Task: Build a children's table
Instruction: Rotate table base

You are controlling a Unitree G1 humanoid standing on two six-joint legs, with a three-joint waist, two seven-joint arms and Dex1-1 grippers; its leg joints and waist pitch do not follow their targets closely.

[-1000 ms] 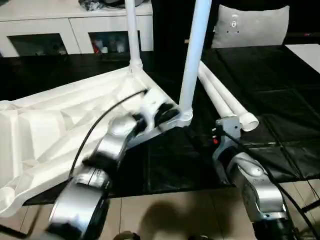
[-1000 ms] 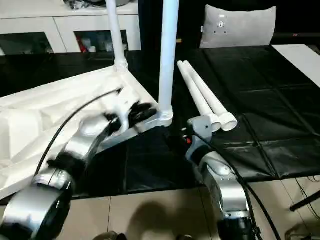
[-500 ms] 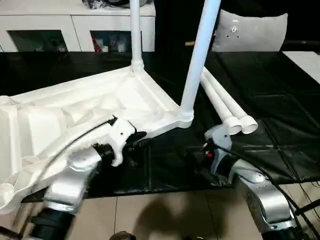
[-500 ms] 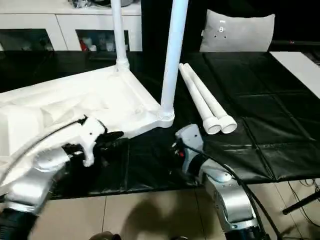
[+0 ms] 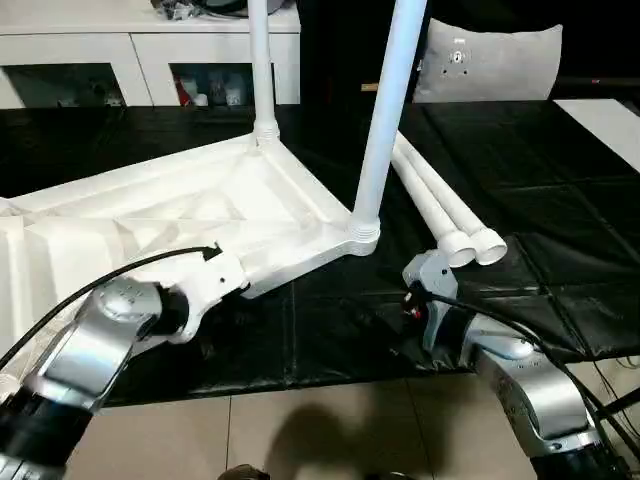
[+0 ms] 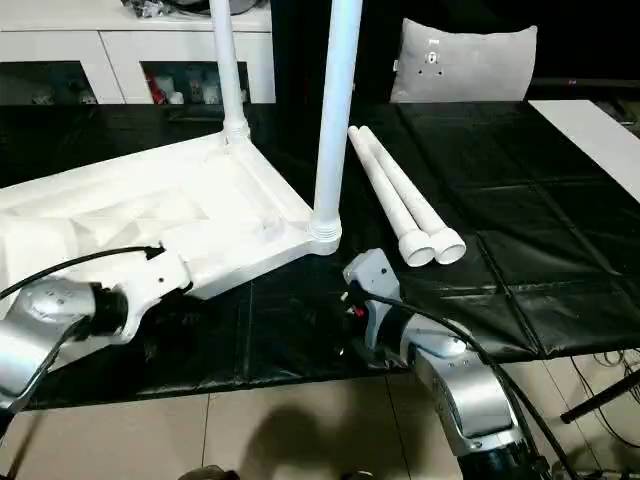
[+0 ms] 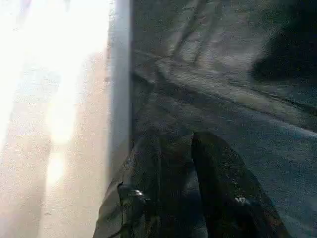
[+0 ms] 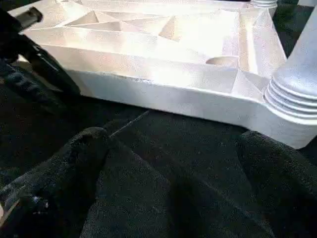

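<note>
White plastic makes up the one tabletop [image 5: 170,215], which lies upside down on the black quilted mat [image 5: 560,200], its ribbed underside facing up. Four legs in all: two stand upright in the corner sockets, a far leg [image 5: 260,65] and a near leg [image 5: 388,110], and two more lie loose on the mat side by side, touching each other, just to the right of the near upright one; these are the outer loose leg [image 5: 450,200] and the inner loose leg [image 5: 425,205], their flared ends pointing toward the robot.

The left arm reaches in from the lower left, its silver forearm angled up toward the near long edge of the tabletop; the left gripper [image 7: 178,163] hangs over the mat right beside that edge, its two black fingers [image 7: 220,168] drawn close with only a narrow slot between them and nothing pinched (the wrist view is blurred, but the gap reads clearly enough). The right arm comes in from the lower right, and the right gripper [image 8: 173,148] points low across the mat at the corner socket that carries the near leg, fingers spread wide, empty.

The mat ends at a pale tiled floor [image 5: 330,420] near the robot. Behind stand a white cabinet [image 5: 150,50] with glass doors and a grey cushion [image 5: 490,60].
</note>
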